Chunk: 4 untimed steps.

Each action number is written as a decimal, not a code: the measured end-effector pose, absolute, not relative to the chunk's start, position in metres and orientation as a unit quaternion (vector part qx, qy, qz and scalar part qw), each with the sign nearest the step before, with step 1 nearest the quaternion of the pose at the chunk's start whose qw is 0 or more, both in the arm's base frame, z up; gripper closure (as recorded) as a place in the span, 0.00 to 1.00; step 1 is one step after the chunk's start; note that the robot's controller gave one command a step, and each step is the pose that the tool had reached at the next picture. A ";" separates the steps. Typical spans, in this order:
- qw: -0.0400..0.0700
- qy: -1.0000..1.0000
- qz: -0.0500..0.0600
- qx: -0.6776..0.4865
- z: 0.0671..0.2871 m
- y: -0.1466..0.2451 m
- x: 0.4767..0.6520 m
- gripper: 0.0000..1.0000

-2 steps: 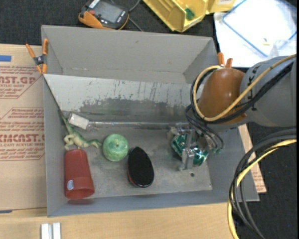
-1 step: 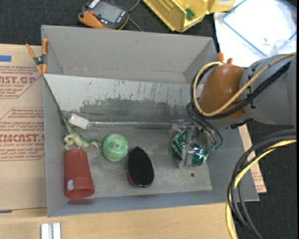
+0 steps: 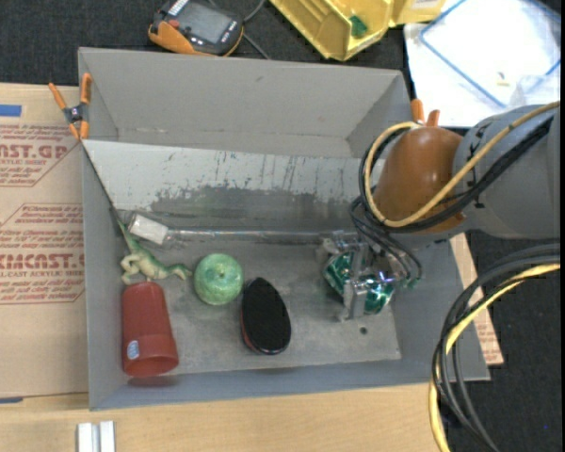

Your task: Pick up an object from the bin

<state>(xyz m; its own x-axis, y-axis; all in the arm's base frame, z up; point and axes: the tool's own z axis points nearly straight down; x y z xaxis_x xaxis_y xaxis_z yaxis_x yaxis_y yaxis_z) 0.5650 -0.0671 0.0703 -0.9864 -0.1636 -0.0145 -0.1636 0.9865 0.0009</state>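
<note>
1. The tool (image 3: 363,290) is sitting low over the right part of the bin (image 3: 235,92) floor, hanging under the orange wrist cover (image 3: 414,172). I cannot tell whether it is open or closed, because metal and green material are overlapping there.
2. The task's thing, as I am reading it, is a green, shiny, crumpled item (image 3: 338,273). It is showing on both sides of the tool and lying clear of the bin's walls. I am not able to confirm that it is actually gripped.
3. Handling, as a judgement: it is looking like thin foil or wrapper stuff. It is probably light and soft, giving way under pressure rather than resisting. The glossy skin is likely making it slippery, and it is more apt to crush than to break.
4. Where to take hold: I am favouring the bulkiest bunched part near its middle, where the folds are stacking up. A loose edge could be tearing or sliding free.
5. Neighbours:
   - A black oval thing (image 3: 266,316) is lying to the left, apart from the green item.
   - A green ball (image 3: 217,279) is sitting beyond that.
   - A red cylinder (image 3: 148,330) is lying at the lower left.
   - A pale twisted thing (image 3: 141,266) is lying above the cylinder.
   - None of these are touching the tool.
6. Risk: something this light may be shifting or squirting sideways under a closing grip.
</note>
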 end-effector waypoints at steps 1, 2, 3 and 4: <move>0.006 0.999 0.002 -0.049 0.071 -0.070 0.573 1.00; 0.006 0.999 0.002 -0.049 0.071 -0.070 0.573 1.00; 0.002 0.999 0.002 -0.049 0.105 -0.069 0.571 1.00; 0.006 0.999 0.001 -0.049 0.137 -0.070 0.573 1.00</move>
